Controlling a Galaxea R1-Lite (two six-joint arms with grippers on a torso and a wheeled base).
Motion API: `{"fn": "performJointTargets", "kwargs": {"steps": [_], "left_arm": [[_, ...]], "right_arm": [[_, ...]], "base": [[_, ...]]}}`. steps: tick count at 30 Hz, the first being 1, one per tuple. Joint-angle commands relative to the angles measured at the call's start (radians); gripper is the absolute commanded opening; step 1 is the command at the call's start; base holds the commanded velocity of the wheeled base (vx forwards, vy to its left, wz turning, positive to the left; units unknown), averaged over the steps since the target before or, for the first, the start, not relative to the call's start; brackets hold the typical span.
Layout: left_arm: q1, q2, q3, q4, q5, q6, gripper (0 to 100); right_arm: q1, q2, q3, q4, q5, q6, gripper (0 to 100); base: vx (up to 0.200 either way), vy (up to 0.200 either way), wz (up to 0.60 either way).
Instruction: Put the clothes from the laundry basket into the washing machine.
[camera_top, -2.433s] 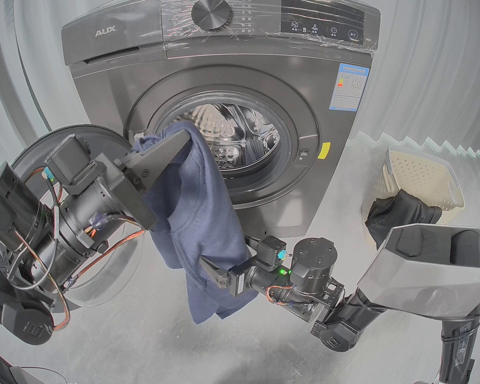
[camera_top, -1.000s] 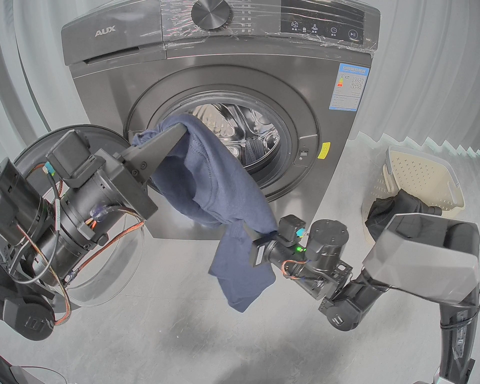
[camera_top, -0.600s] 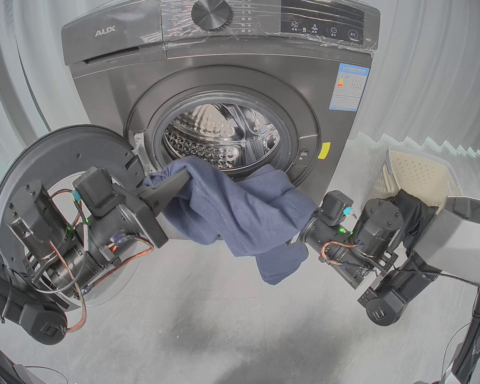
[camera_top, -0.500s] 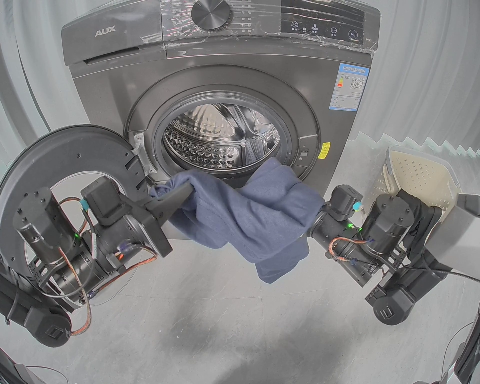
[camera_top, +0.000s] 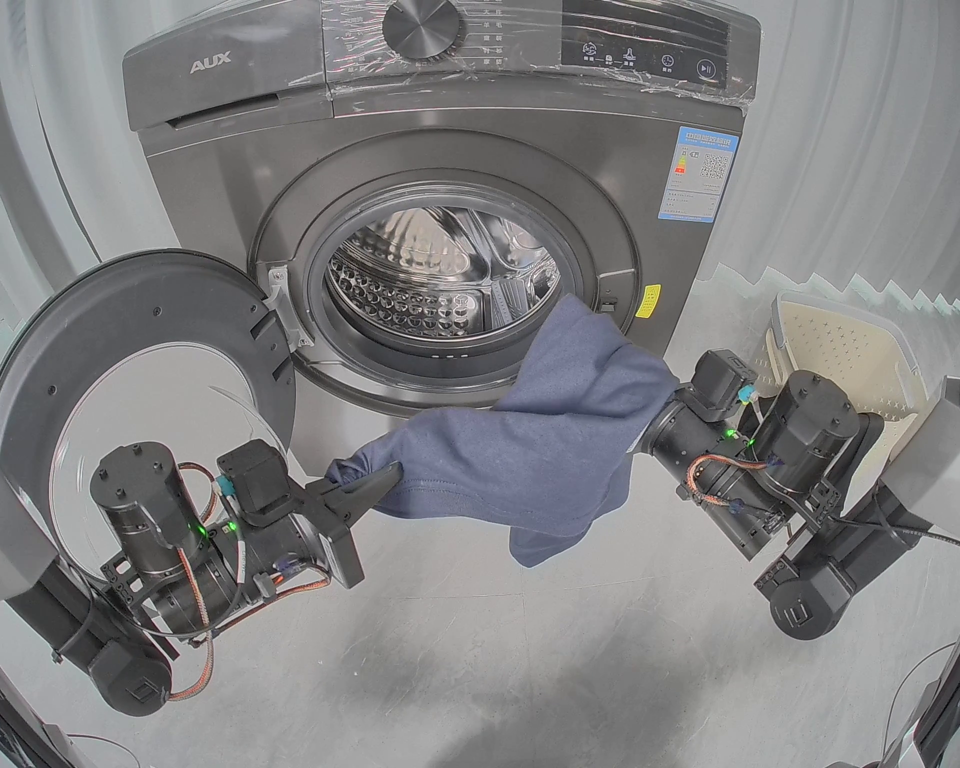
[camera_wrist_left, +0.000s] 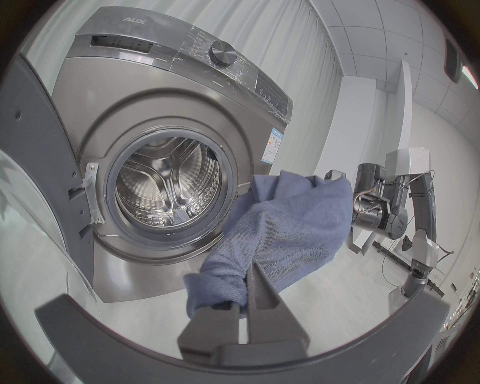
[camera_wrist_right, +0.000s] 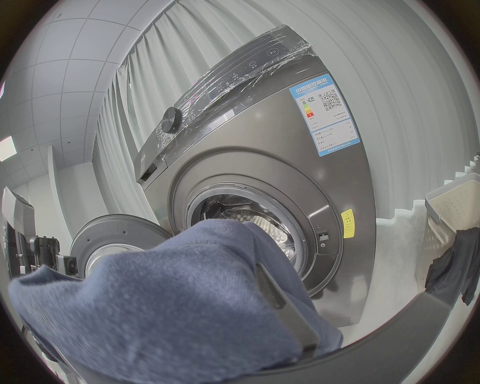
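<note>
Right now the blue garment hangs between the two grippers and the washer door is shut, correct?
No: the door is swung open, as the head view shows. The blue garment does hang between the left gripper and right gripper.

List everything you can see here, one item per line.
washing machine: one, dark grey, straight ahead.
door: one, grey, swung open on the robot's left.
blue garment: one, stretched between both tools, outside the machine.
laundry basket: one, cream, floor right of the machine.
black garment: one, in the laundry basket.
curtain: one, pale, behind the machine.
left tool: one, dark, shut on the blue garment.
right tool: one, under the garment's other end.
</note>
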Motion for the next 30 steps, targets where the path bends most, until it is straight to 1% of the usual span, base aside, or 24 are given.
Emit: {"fn": "performJointTargets", "kwargs": {"steps": [1, 2, 5, 8, 15, 17, 21, 22, 24, 28, 30], "left_arm": [[0.01, 0.066, 0.012, -0.022, 0.0, 0.004, 0], [0.03, 0.099, 0.014, -0.053, 0.003, 0.016, 0], [0.064, 0.138, 0.009, -0.083, 0.003, 0.032, 0], [0.087, 0.162, 0.006, -0.1, 0.001, 0.038, 0], [0.079, 0.17, 0.024, -0.1, 0.0, 0.041, 0], [0.078, 0.185, 0.026, -0.103, -0.003, 0.059, 0], [0.081, 0.185, 0.02, -0.103, -0.005, 0.064, 0], [0.081, 0.185, 0.018, -0.103, -0.006, 0.064, 100], [0.076, 0.181, 0.018, -0.103, -0.011, 0.059, 100], [0.07, 0.173, 0.027, -0.105, -0.016, 0.059, 100], [0.056, 0.173, 0.047, -0.105, -0.028, 0.064, 100]], "right_arm": [[-0.004, 0.0, 0.0, -0.001, 0.0, 0.0, 0], [-0.005, 0.006, 0.001, -0.001, 0.001, 0.0, 0], [-0.01, 0.016, 0.009, -0.001, 0.003, 0.0, 0], [-0.01, 0.016, 0.018, -0.001, 0.004, 0.0, 0], [-0.01, 0.01, 0.007, -0.002, 0.004, 0.0, 0], [-0.008, 0.008, 0.007, -0.001, 0.004, 0.0, 0], [-0.004, 0.006, 0.007, -0.002, 0.004, 0.0, 0], [-0.004, 0.006, 0.007, -0.002, 0.004, 0.0, 0], [-0.002, 0.006, 0.007, -0.001, 0.004, 0.0, 0], [-0.008, 0.008, 0.006, -0.001, 0.003, -0.002, 0], [-0.028, 0.016, -0.029, 0.001, 0.003, -0.003, 0]], "base": [[0.0, 0.0, 0.0], [0.0, 0.0, 0.0], [0.0, 0.0, 0.0], [0.0, 0.0, 0.0], [0.0, 0.0, 0.0], [0.0, 0.0, 0.0], [0.0, 0.0, 0.0], [0.0, 0.0, 0.0], [0.0, 0.0, 0.0], [0.0, 0.0, 0.0], [0.0, 0.0, 0.0]]}}
